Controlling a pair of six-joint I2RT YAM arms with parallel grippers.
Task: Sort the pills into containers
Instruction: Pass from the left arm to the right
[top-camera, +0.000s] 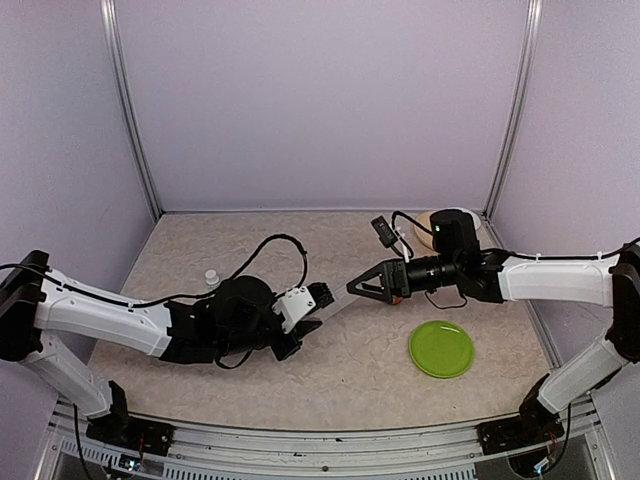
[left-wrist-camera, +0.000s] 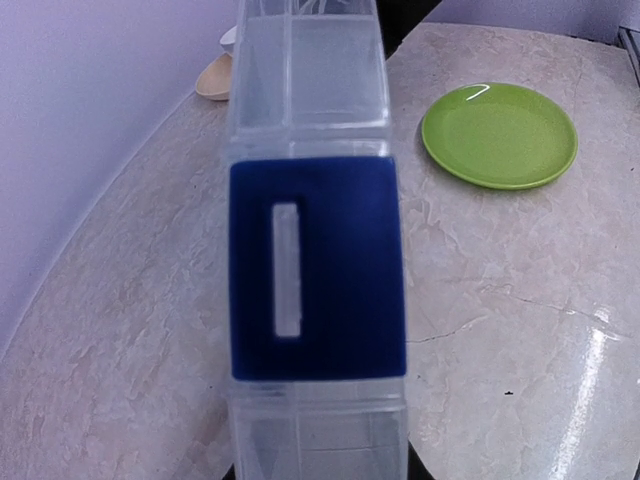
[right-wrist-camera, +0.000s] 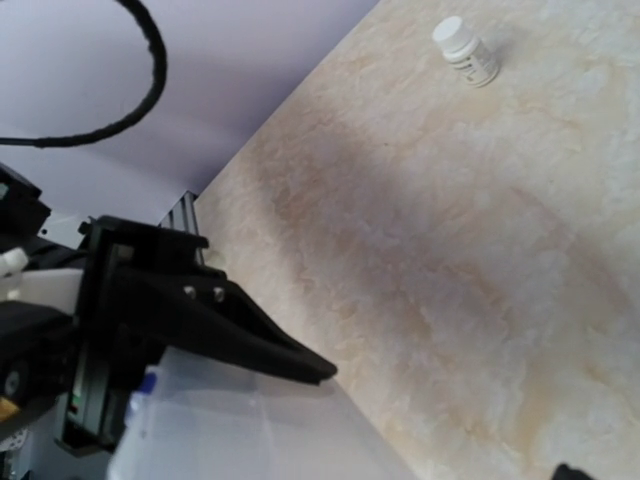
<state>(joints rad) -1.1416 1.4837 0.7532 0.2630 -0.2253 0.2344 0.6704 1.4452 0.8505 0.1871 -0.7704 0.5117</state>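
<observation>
- Top external view: we see the left gripper (top-camera: 315, 305) closed on the near end of a long, flat, clear plastic pill box (top-camera: 336, 304), which it holds out toward the middle of the beige marbled table (top-camera: 330, 375).
- The right gripper (top-camera: 362, 290) sits at the box's far end with its black fingers spread wide and nothing gripped between them.
- A round green plate (top-camera: 441, 348) lies near the right arm. A small white pill bottle (top-camera: 212, 278) stands behind the left arm, and a pale bowl (top-camera: 428, 222) sits at the back, partly hidden by the right wrist.
- Left wrist view: the pill box (left-wrist-camera: 310, 90) runs straight up the centre, showing clear compartments and a dark blue panel (left-wrist-camera: 345, 280) with a pale slot across its middle.
- We can just see the black fingertips here, at the bottom edge on either side of the box. The green plate (left-wrist-camera: 499, 135) lies to the right of the box, well apart from it, and the pale bowl (left-wrist-camera: 213, 78) is at the upper left.
- Right wrist view: one black finger (right-wrist-camera: 230, 325) reaches over the blurred clear box (right-wrist-camera: 250, 430), and the other fingertip only peeks in at the bottom right corner, so the jaws stand far apart.
- The white bottle (right-wrist-camera: 466, 50) stands upright on the table at the top.
</observation>
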